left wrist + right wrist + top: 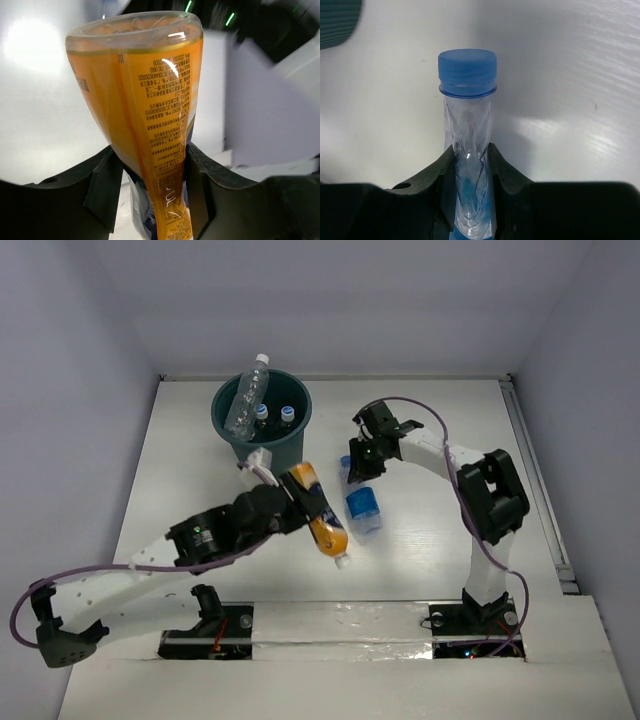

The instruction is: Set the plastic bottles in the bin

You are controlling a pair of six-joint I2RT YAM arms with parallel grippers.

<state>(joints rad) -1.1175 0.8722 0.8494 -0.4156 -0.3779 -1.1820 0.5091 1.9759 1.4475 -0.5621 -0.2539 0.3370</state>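
Near the bin (285, 448), my left gripper (155, 170) clamps the orange bottle (145, 90), my right gripper (470, 165) the blue-capped bottle (467, 65); crushed plastic may slip

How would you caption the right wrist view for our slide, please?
Right hand pinching a clear blue-capped bottle just below its neck, against the white table.

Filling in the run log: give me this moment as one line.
left end effector: shut on orange bottle | right end effector: shut on blue-capped bottle | bin: holds three other bottles
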